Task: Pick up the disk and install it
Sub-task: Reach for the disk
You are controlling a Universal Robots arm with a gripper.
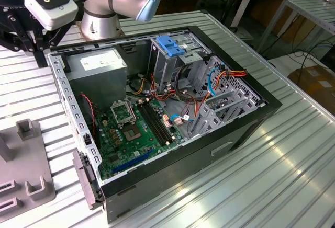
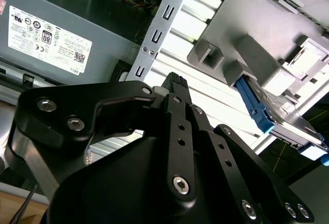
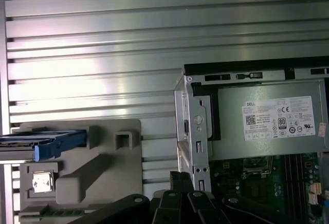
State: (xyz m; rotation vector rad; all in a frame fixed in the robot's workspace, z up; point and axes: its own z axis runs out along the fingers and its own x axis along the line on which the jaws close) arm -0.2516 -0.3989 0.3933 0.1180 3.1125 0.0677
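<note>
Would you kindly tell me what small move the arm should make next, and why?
Probably carry the gripper across toward the disk, since it hangs by the computer case while the disk stands on edge in the grey holder, untouched.

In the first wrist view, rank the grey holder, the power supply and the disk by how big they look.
1. Holder.
2. Power supply, cut off by the picture's edge, so the call is close.
3. Disk, seen edge-on.
</note>
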